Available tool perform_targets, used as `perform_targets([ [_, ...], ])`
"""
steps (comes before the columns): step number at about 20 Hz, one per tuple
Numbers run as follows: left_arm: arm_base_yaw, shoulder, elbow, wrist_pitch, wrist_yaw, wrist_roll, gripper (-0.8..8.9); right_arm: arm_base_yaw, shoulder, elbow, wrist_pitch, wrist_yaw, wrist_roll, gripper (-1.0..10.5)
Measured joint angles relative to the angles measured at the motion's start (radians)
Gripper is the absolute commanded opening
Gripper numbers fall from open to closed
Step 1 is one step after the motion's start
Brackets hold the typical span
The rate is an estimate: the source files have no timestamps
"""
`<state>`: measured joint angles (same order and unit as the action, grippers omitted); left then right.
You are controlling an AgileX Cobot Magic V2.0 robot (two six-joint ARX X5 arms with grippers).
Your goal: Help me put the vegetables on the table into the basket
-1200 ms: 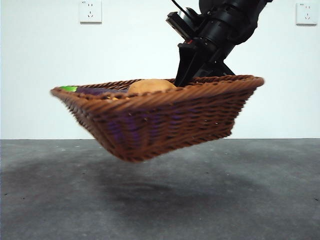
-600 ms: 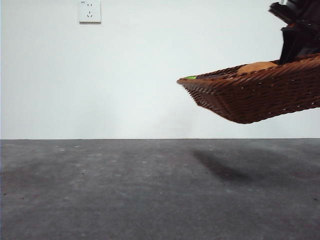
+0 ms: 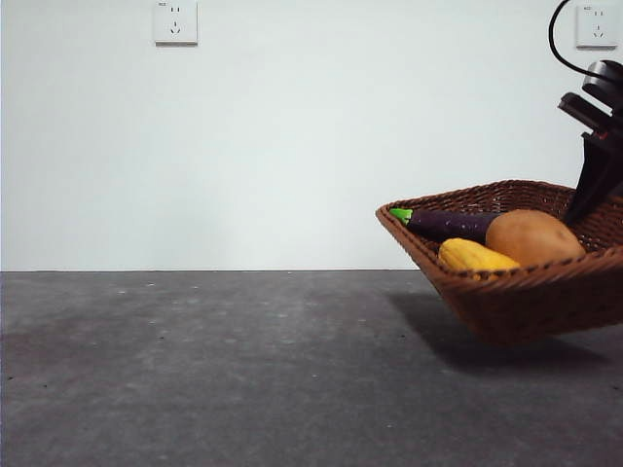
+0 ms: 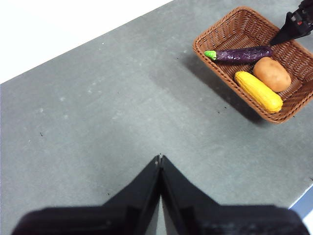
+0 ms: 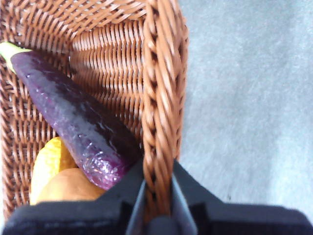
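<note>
The brown wicker basket (image 3: 545,304) sits low at the right of the table (image 3: 195,370), tipped toward the front. It holds the vegetables: a purple eggplant (image 3: 453,225), a brown potato (image 3: 534,237) and a yellow vegetable (image 3: 475,257). My right gripper (image 5: 157,196) is shut on the basket's braided rim (image 5: 159,98), with the eggplant (image 5: 73,117) just inside. From the front, that gripper (image 3: 596,175) is black at the right edge. My left gripper (image 4: 160,159) hangs shut and empty over bare table, far from the basket (image 4: 230,22).
Two wall sockets (image 3: 175,21) are on the white wall behind. In the left wrist view the table's edge (image 4: 303,200) runs close to the basket's near corner. Bare grey table stretches to the left of the basket.
The basket has moved right and come down from the air to just above or on the table. It now tips forward, so the vegetables inside show.
</note>
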<state>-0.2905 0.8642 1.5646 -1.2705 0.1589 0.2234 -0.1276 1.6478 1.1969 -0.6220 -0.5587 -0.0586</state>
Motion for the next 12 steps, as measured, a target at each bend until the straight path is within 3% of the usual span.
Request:
perform_targets([
  [12, 0.000, 0.002, 0.000, -0.001, 0.000, 0.000, -0.07, -0.001, 0.138, -0.045, 0.108, 0.036, 0.036, -0.1],
])
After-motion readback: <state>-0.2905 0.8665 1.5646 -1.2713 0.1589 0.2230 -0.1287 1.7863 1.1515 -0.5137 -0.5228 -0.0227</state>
